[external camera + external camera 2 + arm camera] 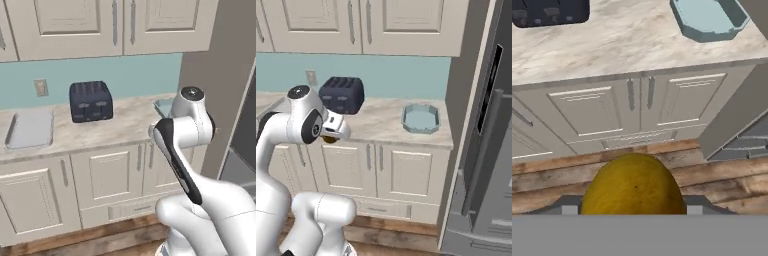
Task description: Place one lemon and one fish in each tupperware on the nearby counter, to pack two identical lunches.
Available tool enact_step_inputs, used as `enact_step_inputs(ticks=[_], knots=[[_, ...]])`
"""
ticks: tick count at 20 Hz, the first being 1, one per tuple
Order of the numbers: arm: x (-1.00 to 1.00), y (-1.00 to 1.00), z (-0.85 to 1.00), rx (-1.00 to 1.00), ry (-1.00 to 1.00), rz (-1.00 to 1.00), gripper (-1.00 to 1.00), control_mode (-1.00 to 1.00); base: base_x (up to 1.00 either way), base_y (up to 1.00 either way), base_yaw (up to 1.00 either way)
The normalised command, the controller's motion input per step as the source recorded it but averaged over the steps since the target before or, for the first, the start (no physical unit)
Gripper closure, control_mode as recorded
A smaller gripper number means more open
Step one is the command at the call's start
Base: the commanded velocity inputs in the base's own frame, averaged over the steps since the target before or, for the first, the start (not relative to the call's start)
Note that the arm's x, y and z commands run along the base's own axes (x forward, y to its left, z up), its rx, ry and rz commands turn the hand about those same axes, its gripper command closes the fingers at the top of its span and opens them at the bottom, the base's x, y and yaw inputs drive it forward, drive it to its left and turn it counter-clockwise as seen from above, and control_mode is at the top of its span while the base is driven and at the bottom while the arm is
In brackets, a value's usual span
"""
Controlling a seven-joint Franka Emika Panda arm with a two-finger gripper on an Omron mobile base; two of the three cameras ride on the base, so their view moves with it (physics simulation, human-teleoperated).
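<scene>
Gripper (633, 212) closed around lemon (633, 185), above wood floor (722, 180). Ahead, cream cabinet doors (637, 112) beneath counter (627, 42); beyond them, blue-grey tupperware (709, 19) to upper right, navy toaster (549, 11) upper left. No legible writing.

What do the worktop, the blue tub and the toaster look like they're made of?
The worktop looks like polished stone, perhaps marble: beige with pale drifting veins. The blue tub looks like matte plastic: one flat blue-grey colour, thin walls, cut corners. The toaster could be painted metal or plastic: dark navy and smooth, with a faint sheen; the picture leaves it open.
</scene>
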Motion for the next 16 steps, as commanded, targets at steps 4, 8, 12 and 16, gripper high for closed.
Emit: enact_step_inputs(ticks=[4,8,12,16], knots=[[0.0,0.0,0.0,0.0,0.0,0.0,1.0,1.0,1.0,0.47,-0.35],[0.0,0.0,0.0,0.0,0.0,0.0,1.0,1.0,1.0,0.04,-0.3],[0.0,0.0,0.0,0.0,0.0,0.0,1.0,1.0,0.9,-0.17,-0.2],[0.11,-0.24,-0.03,0.01,0.0,-0.05,1.0,-1.0,0.39,-0.49,-0.17]])
